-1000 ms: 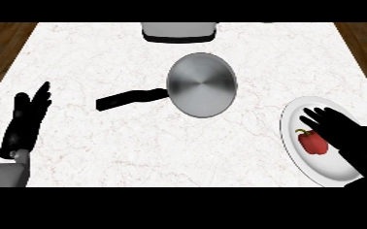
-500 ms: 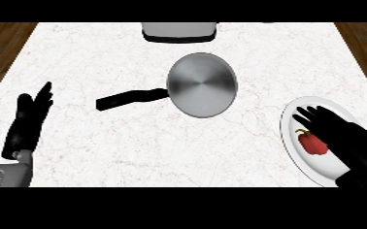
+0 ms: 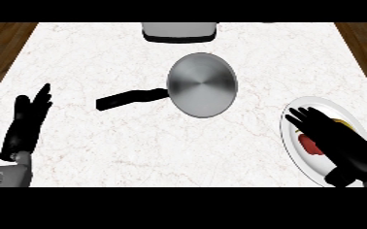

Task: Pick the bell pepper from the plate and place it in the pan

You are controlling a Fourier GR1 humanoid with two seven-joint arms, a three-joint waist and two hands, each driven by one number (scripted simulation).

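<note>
A red bell pepper [image 3: 309,144] lies on the white plate [image 3: 292,126] at the right edge of the counter. My right hand [image 3: 335,137] is spread directly over the pepper, fingers straight and pointing up-left, hiding most of it. The hand is open and I cannot tell whether it touches the pepper. A steel pan [image 3: 202,85] with a black handle [image 3: 130,98] sits at the counter's middle, left of the plate. My left hand [image 3: 25,120] rests open at the left edge, fingers up.
A grey and black appliance [image 3: 179,31] stands at the back edge, behind the pan. The wooden floor shows past the counter's left and right corners.
My right hand has slid slightly left and lower over the pepper, covering more of it. The left hand and pan have not moved.
</note>
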